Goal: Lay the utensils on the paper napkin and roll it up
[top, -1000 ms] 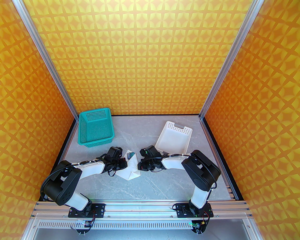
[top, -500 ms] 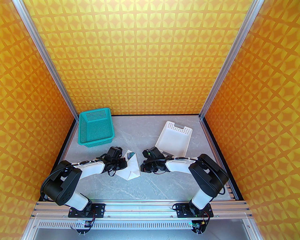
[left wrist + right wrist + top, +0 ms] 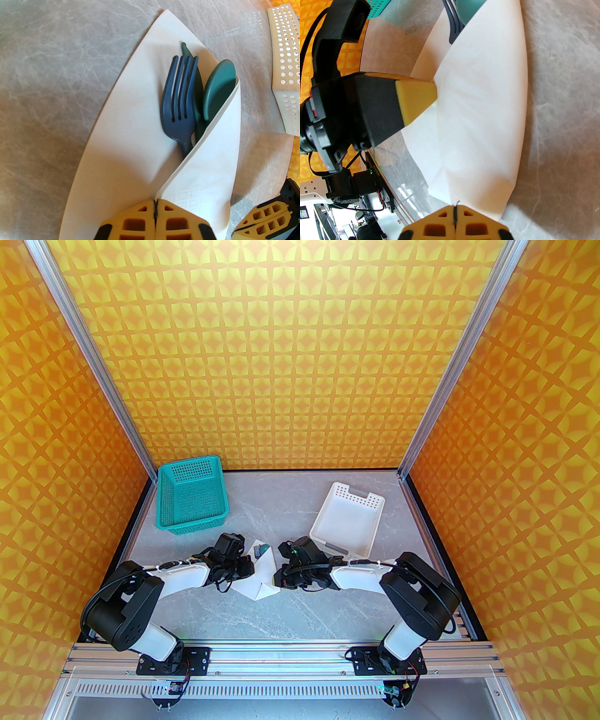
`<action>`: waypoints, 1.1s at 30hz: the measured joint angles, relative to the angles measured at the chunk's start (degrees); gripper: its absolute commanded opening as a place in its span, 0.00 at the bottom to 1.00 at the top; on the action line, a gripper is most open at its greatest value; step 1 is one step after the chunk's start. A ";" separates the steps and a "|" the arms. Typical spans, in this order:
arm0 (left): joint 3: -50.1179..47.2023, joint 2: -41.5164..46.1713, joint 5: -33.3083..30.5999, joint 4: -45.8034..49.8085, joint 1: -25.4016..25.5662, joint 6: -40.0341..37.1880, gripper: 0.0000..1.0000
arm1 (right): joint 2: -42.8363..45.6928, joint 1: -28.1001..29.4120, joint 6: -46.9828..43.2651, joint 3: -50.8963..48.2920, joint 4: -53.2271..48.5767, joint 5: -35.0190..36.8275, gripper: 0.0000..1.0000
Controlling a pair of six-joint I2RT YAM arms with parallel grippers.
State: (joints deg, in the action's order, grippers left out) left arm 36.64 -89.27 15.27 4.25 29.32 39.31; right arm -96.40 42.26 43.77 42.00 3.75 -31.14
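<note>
The paper napkin (image 3: 260, 586) lies between the arms, its right side folded over the utensils (image 3: 261, 549). A fork (image 3: 178, 100), knife (image 3: 198, 93) and spoon (image 3: 219, 86) stick out of the fold's far end; their handles are hidden. My left gripper (image 3: 154, 218) is shut, its tips resting on the folded flap's edge. In the top view the left gripper (image 3: 251, 569) sits at the napkin's left. My right gripper (image 3: 454, 220) is shut, its tips touching the napkin (image 3: 482, 121) at its near right corner. From above, the right gripper (image 3: 277, 578) is just right of the napkin.
A teal perforated basket (image 3: 192, 495) stands at the back left. A white perforated tray (image 3: 347, 519) lies at the back right, just behind the right forearm. Grey marble tabletop (image 3: 290, 615) stretches in front of the napkin, up to the rail.
The right arm drew back a little to the right, then came in again; its gripper now sits closer against the napkin's right corner. The left arm and the napkin have stayed put.
</note>
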 measured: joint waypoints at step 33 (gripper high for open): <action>0.35 0.31 -1.33 1.33 0.11 -0.44 0.00 | 5.20 0.04 -0.72 -3.91 -5.03 2.89 0.00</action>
State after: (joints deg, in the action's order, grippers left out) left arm 36.99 -88.97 13.93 5.58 29.43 38.87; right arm -91.20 42.30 43.05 38.09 -1.28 -28.25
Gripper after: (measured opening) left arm 0.036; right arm 0.045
